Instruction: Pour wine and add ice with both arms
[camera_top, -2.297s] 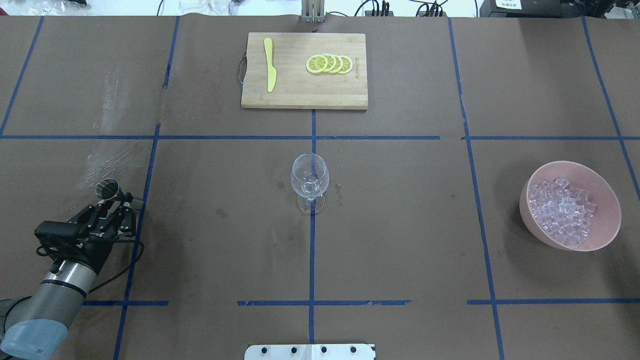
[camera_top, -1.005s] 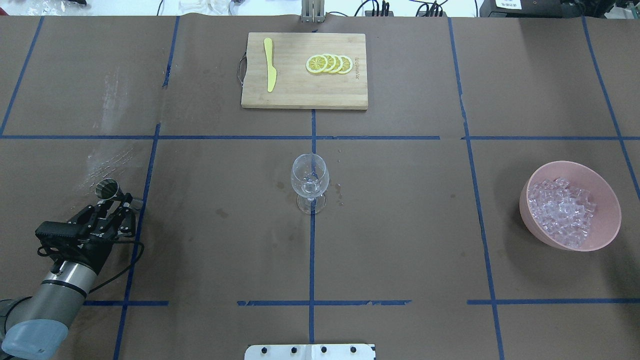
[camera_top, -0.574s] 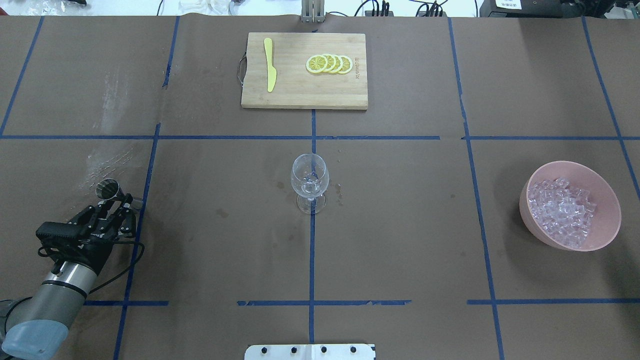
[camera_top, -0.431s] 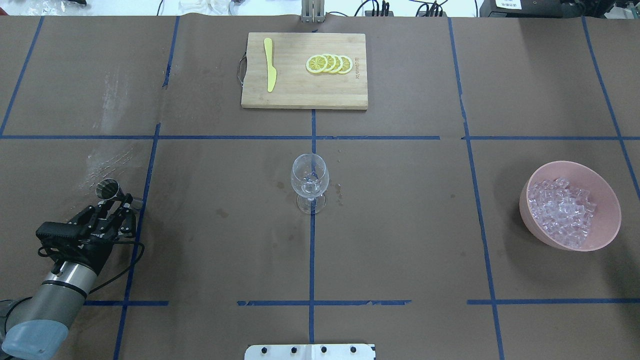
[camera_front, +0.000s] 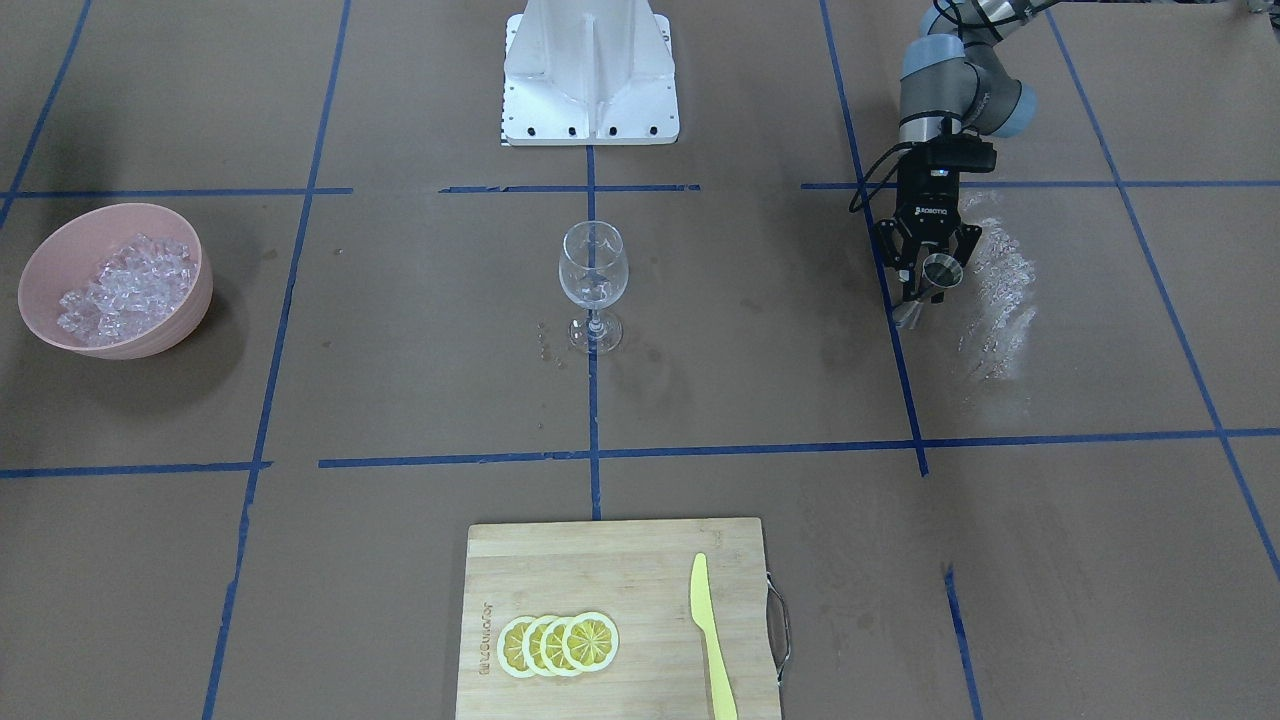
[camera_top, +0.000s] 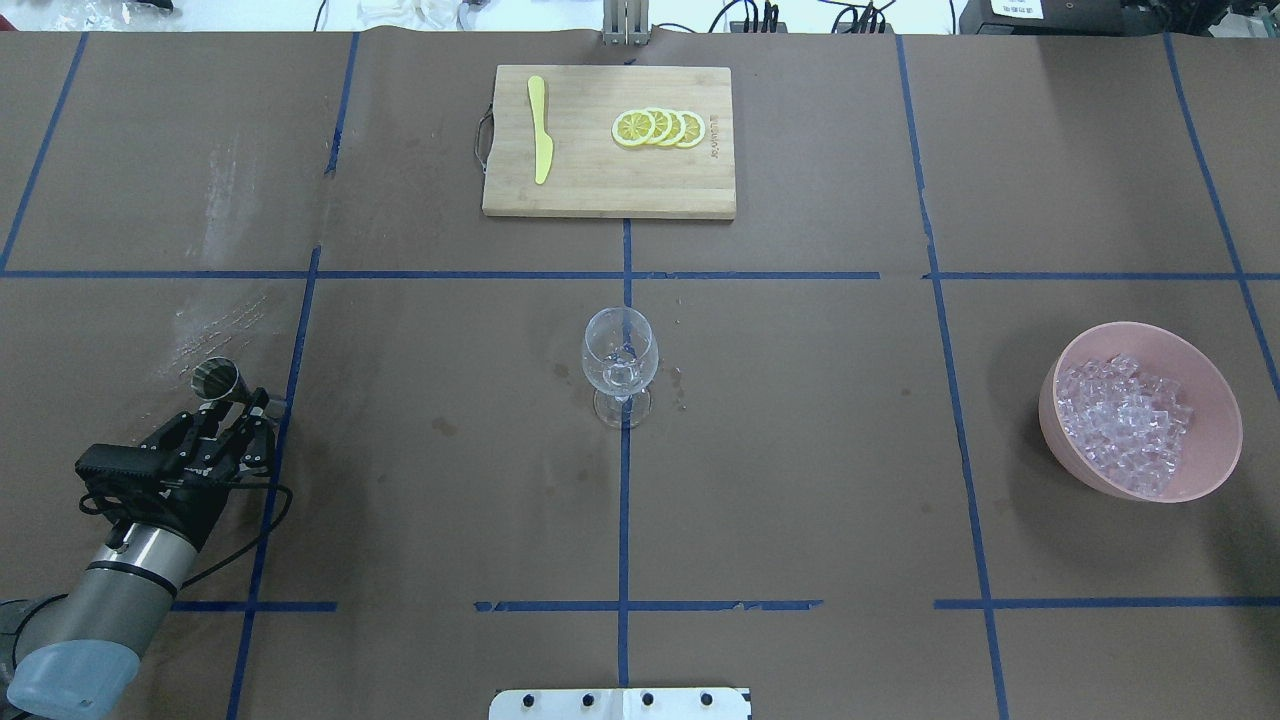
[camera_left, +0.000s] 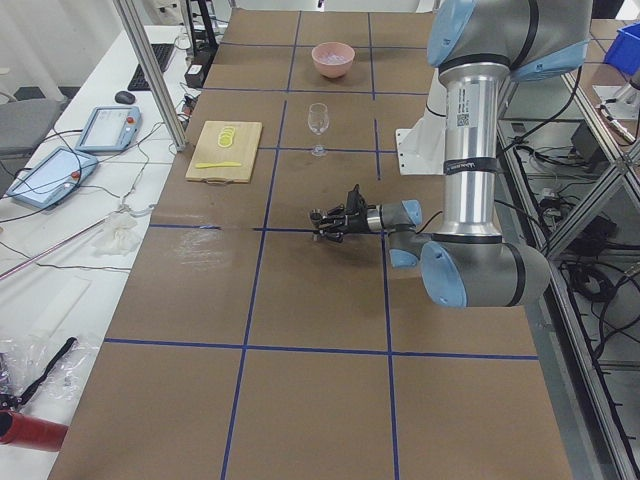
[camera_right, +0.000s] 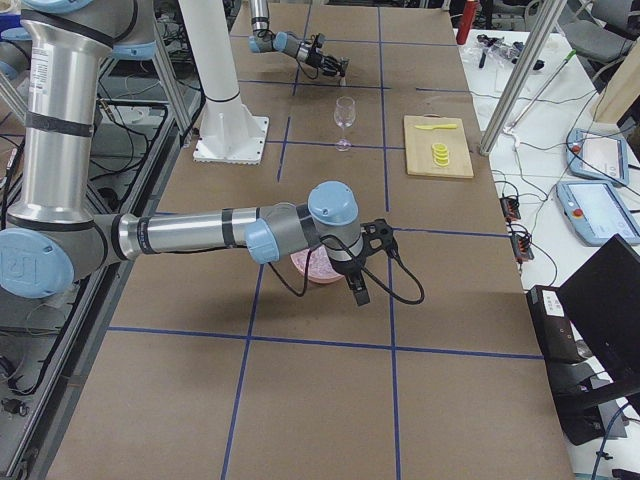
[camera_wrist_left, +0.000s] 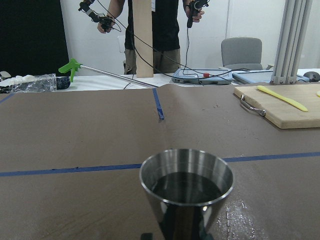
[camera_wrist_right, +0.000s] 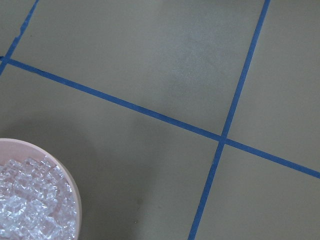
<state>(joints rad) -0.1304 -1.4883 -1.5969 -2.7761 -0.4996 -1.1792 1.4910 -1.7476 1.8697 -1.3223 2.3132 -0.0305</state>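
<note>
1 steel cup (camera_front: 941, 271) sits clamped in the left gripper (camera_front: 925, 292).

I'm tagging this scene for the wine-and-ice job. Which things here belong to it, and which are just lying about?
Belong to the job: metal cup of dark liquid, held in the left end effector; wine glass; ice in the pink bowl.
Lying about: cutting board; lemon slices; yellow knife.
</note>
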